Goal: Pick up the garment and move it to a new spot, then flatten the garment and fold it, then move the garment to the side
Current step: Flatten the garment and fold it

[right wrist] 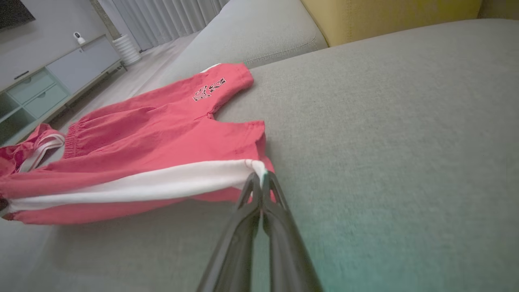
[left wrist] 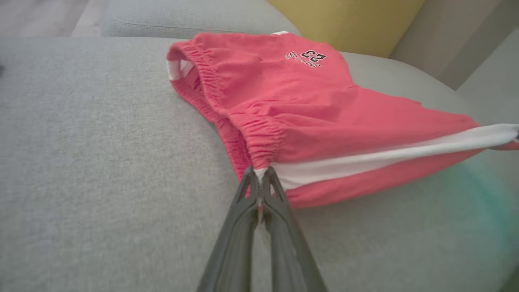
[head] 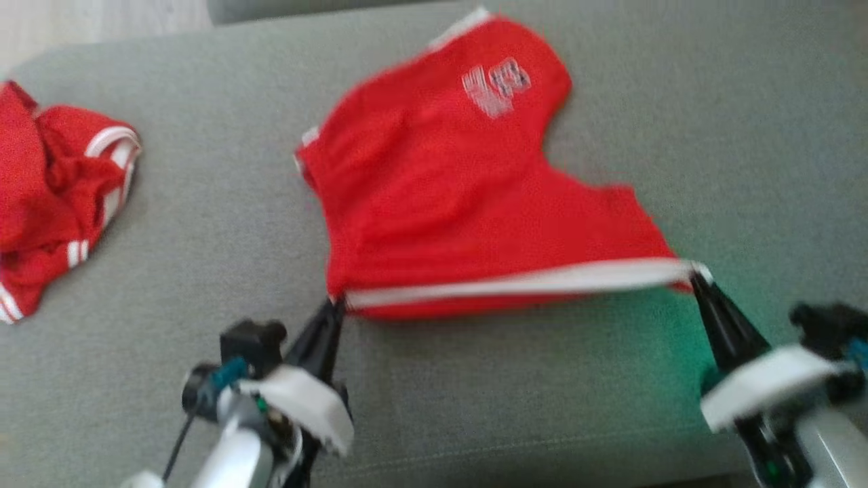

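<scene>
Left gripper pinched on red shorts at waistband end of white stripe, right gripper clamped on hem end. Shorts rest on grey sofa cushion; print reads "23", script w/ it illegible. 2nd red garment well apart, at left

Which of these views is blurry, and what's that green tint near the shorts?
Head view: motion blur throughout, the print on the red shorts smeared, green glow on the cushion beside the right gripper. Left wrist view: fairly sharp, green haze at right. Right wrist view: sharp cloth, green cast at bottom.
</scene>
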Controlling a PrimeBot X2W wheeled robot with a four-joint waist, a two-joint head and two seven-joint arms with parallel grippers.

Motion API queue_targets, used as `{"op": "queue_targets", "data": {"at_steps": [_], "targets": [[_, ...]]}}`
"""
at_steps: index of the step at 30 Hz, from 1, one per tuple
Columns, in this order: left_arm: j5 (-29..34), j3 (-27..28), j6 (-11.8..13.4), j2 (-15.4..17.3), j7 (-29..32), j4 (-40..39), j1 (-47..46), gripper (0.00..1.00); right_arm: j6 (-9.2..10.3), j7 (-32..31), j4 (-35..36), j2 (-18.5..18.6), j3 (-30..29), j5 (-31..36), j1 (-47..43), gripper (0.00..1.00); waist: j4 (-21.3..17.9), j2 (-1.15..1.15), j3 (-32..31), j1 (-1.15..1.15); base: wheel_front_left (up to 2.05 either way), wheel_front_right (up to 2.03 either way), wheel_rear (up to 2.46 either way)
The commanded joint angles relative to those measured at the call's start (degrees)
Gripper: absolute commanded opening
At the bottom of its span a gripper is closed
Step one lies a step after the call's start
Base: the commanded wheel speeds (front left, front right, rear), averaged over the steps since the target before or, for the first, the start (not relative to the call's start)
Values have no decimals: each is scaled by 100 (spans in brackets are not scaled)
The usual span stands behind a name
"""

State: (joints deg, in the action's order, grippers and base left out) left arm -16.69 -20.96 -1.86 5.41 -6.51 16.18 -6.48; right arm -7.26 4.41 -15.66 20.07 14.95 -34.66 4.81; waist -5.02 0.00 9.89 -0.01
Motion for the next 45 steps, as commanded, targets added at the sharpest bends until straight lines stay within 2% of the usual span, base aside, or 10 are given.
{"op": "queue_targets", "data": {"at_steps": [1, 6, 9, 13, 17, 21, 26, 35, 45], "targets": [[58, 143, 81, 165, 176, -550, 91, 0, -23, -253, 525, -5, -243, 188, -323, 0, 103, 0, -179, 1, 0, 0, 0], [-35, 30, 296, 362, 996, -2014, 1014, 0, -23, -1579, 2159, -589, -1235, 788, -1619, 0, 174, 0, -311, 1, 0, 0, 0], [-126, 7, 379, 440, 1373, -2641, 1317, 0, -23, -2241, 2949, -865, -1572, 997, -1963, 0, 183, 0, -316, 1, 0, 0, 0], [-224, -6, 386, 486, 1634, -2969, 1386, 0, -23, -2721, 3350, -973, -1743, 1074, -1948, 0, 215, 0, -282, 1, 0, 0, 0], [-401, 50, 365, 488, 1890, -3039, 1224, 0, -23, -3181, 3396, -919, -1745, 992, -1441, 0, 243, 0, -111, 1, 0, 0, 0], [-774, 121, 242, 370, 2078, -2997, 889, 0, -23, -3479, 3025, -696, -1594, 846, -557, 0, 337, 0, 209, 1, 0, 0, 0], [-1100, 248, 92, 188, 1982, -2894, 323, 0, -23, -3536, 2322, -321, -1382, 709, 706, 0, 550, 0, 720, 1, 0, 0, 0], [-1108, 328, -69, -33, 1310, -2309, -778, 0, -23, -3004, 717, 175, -875, 401, 2913, 0, 1021, 0, 1461, 1, 0, 0, 0], [-1344, 32, -237, -214, 708, -831, -2032, 0, -23, -2069, -1191, 231, -174, 380, 4625, 0, 1375, 0, 1968, 1, 0, 0, 0]]}}
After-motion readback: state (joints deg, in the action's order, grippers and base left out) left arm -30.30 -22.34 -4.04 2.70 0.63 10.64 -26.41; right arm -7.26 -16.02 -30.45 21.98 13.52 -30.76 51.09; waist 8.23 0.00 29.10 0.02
